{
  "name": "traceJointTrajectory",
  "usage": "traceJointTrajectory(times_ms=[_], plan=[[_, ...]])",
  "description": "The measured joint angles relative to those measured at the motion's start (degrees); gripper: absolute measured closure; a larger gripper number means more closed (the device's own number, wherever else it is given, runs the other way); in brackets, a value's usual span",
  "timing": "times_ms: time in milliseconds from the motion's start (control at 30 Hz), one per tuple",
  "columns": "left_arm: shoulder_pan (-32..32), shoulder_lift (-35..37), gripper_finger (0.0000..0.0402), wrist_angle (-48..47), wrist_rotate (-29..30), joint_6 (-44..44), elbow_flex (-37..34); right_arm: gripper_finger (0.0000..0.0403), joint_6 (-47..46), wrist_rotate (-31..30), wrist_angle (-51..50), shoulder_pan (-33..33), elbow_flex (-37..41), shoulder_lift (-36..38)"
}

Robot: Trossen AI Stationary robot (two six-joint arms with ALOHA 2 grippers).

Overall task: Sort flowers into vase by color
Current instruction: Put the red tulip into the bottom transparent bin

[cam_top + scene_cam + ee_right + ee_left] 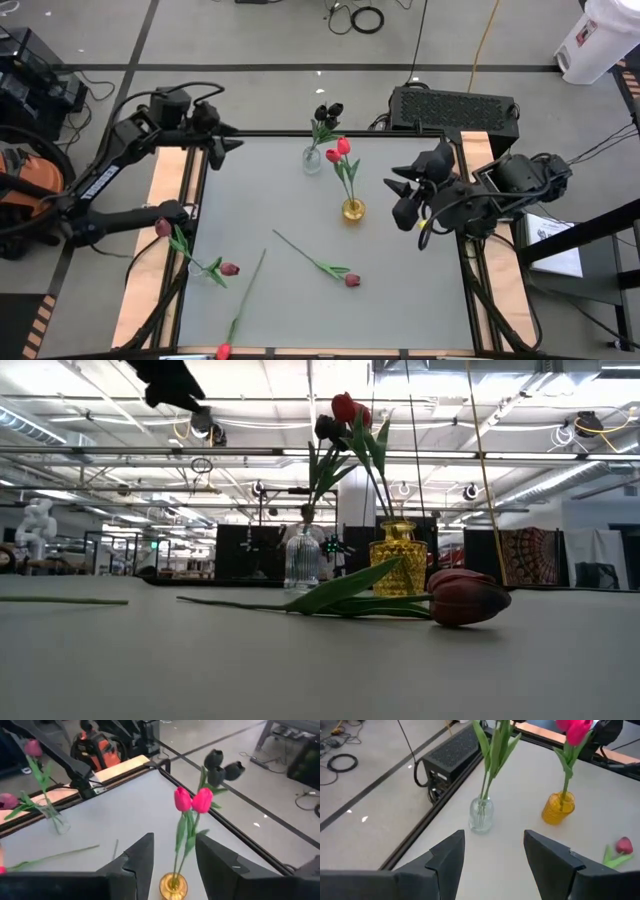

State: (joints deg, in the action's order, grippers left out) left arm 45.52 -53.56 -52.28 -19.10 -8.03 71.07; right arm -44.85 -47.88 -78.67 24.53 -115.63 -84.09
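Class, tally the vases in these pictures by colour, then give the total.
Clear glass vases: 2
Yellow vase: 1
Total: 3

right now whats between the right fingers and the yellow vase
Nothing: in the high view only bare table separates the right gripper from the yellow vase holding pink tulips.

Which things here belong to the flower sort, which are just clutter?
Job:
black tulips in clear vase
pink tulips in yellow vase
third vase at left edge, two tulips
loose tulips

Lying about:
black box
cable coil
papers
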Motion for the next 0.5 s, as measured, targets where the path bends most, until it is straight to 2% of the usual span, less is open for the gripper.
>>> traceJointTrajectory(times_ms=[167,333,500], plan=[[-0.10,0.81,0.0191,-0.87,-0.23,-0.31,0.00,0.0266,-1.02,0.03,-1.14,0.00,0.00,-0.12],[-0.27,0.53,0.0191,-3.24,-1.50,-6.06,0.00,0.0266,-1.08,0.22,-0.45,0.00,0.00,-0.14],[-0.28,-0.31,0.0191,-4.15,-1.63,-7.64,0.00,0.0266,-2.93,0.22,-0.19,0.00,0.00,-0.14]])
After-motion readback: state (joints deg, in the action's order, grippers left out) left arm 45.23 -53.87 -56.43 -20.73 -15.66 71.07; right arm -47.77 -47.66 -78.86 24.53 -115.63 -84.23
